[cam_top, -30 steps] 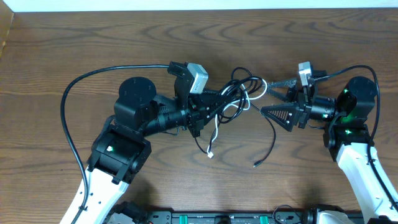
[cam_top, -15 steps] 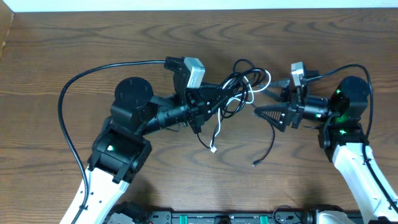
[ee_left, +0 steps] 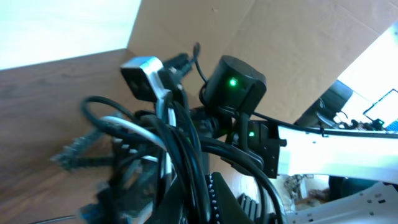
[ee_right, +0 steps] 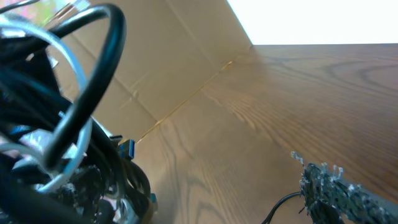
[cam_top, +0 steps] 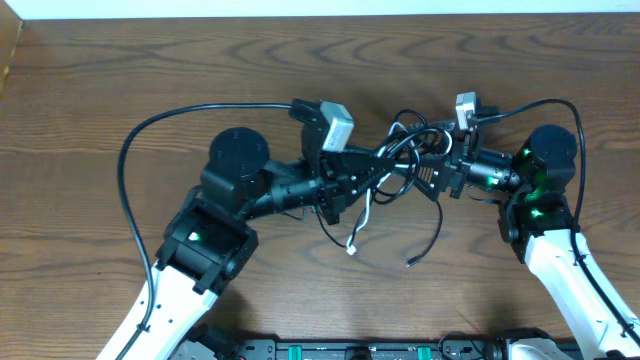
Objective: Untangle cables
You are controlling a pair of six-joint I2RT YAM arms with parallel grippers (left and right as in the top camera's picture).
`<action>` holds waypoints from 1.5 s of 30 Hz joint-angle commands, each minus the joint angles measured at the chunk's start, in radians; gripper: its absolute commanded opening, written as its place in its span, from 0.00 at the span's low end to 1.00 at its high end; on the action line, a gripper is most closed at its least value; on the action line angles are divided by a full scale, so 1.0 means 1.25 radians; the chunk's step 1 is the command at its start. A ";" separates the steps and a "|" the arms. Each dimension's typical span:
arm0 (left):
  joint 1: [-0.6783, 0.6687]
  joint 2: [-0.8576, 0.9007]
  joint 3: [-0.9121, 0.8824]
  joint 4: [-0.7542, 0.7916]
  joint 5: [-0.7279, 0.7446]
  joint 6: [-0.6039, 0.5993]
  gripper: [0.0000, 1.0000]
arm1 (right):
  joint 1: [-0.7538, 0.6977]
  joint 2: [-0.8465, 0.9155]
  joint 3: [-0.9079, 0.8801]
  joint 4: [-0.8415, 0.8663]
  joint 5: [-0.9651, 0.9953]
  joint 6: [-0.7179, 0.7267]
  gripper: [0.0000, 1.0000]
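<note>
At the middle of the brown wood-grain bench [cam_top: 120, 80], a tangled bundle of thin black cables and one white cable [cam_top: 398, 150] is gathered at the left tool [cam_top: 372, 168], whose jaws are clamped tight on the knot. Facing the left tool from the far side of the bundle, the right tool [cam_top: 425, 170] stands with its jaws spread as wide as they go, holding nothing; whether its serrated fingers [ee_right: 336, 191] touch the cords cannot be told. On the robot's side of the left tool, a white plug end [cam_top: 352, 248] and a black plug end [cam_top: 411, 262] reach out from the bundle. From the left tool's own camera, black loops crowd the lens, the right arm's green light [ee_left: 233, 83] just beyond.
</note>
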 commanded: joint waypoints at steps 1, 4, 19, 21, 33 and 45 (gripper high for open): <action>-0.031 0.008 0.012 0.008 0.002 -0.010 0.08 | 0.009 0.004 0.001 0.002 0.080 0.027 0.99; -0.056 0.009 0.012 0.010 0.003 -0.010 0.08 | 0.009 0.004 0.001 -0.004 0.128 0.026 0.99; -0.094 0.008 0.012 0.090 0.114 -0.010 0.08 | 0.009 0.004 0.001 -0.224 0.319 -0.099 0.99; -0.094 0.007 0.012 0.107 0.145 -0.010 0.07 | 0.008 0.004 0.001 -0.272 0.352 -0.125 0.99; -0.093 0.001 0.012 0.170 0.236 -0.010 0.07 | -0.003 0.004 0.001 -0.378 0.506 -0.142 0.99; -0.024 0.000 0.012 0.169 0.236 -0.010 0.08 | -0.021 0.004 0.001 -0.379 0.502 -0.142 0.99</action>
